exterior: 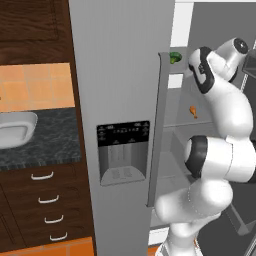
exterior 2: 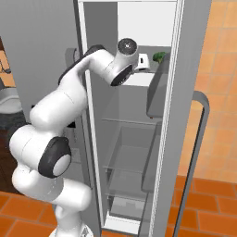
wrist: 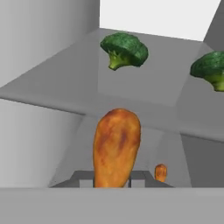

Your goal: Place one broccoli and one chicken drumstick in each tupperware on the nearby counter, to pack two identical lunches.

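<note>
From the left base view, my white jointed arm (exterior: 220,150) rises beside the tall grey fridge door with its dark dispenser panel (exterior: 123,150) and reaches into the open fridge. One green broccoli floret (exterior: 175,57) sits on an upper shelf there, and a small orange-brown chicken drumstick (exterior: 193,111) shows lower down inside. Off to the left, a shallow white-grey tupperware dish (exterior: 17,129) rests on the dark speckled stone counter (exterior: 50,145) over brown drawers.

From the right base view, my arm bends into the fridge's upper compartment, my white hand (exterior 2: 142,61) near the broccoli floret (exterior 2: 159,57) on the shelf.

In the hand view, a large golden-brown chicken drumstick (wrist: 116,146) stands between my fingertips, and I seem to be gripping it, my gripper (wrist: 113,180) closed around its lower end. Beyond it, two broccoli florets (wrist: 124,50) (wrist: 212,69) lie apart on the grey shelf, and a second, smaller-looking drumstick (wrist: 160,172) shows further down.
</note>
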You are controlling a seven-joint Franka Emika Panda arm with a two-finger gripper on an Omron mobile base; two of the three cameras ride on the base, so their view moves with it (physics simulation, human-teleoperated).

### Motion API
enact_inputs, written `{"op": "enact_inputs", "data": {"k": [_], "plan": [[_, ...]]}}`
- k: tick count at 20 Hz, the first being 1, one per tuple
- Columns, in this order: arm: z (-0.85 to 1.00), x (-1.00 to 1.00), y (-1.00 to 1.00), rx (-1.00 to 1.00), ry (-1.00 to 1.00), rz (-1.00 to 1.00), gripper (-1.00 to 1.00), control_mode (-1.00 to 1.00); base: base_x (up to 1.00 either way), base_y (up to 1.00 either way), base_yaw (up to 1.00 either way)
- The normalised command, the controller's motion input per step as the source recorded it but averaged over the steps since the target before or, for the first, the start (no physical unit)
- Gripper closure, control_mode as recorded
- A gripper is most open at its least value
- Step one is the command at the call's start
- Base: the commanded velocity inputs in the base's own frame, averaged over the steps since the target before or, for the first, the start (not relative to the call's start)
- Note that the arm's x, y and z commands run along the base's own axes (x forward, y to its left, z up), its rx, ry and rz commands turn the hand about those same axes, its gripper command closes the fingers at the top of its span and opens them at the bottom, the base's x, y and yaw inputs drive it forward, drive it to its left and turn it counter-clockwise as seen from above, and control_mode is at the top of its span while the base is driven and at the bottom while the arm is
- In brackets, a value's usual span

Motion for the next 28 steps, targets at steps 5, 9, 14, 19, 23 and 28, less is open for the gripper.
{"op": "enact_inputs", "data": {"k": [5,9,14,19,23,28], "plan": [[-0.59,-1.00,0.03,-0.03,0.18,0.00,1.00,-1.00,0.00,0.00,0.00],[-1.00,-1.00,0.23,-0.05,0.01,0.00,1.00,-1.00,0.00,0.00,0.00],[-0.95,-0.99,0.44,-0.06,0.01,0.00,1.00,-1.00,0.00,0.00,0.00],[0.00,0.00,0.00,0.00,0.00,0.00,1.00,1.00,-0.99,0.92,0.04],[0.00,0.00,0.00,0.00,0.00,0.00,1.00,1.00,-0.57,1.00,0.10],[0.00,0.00,0.00,0.00,0.00,0.00,1.00,1.00,0.29,1.00,0.03]]}}
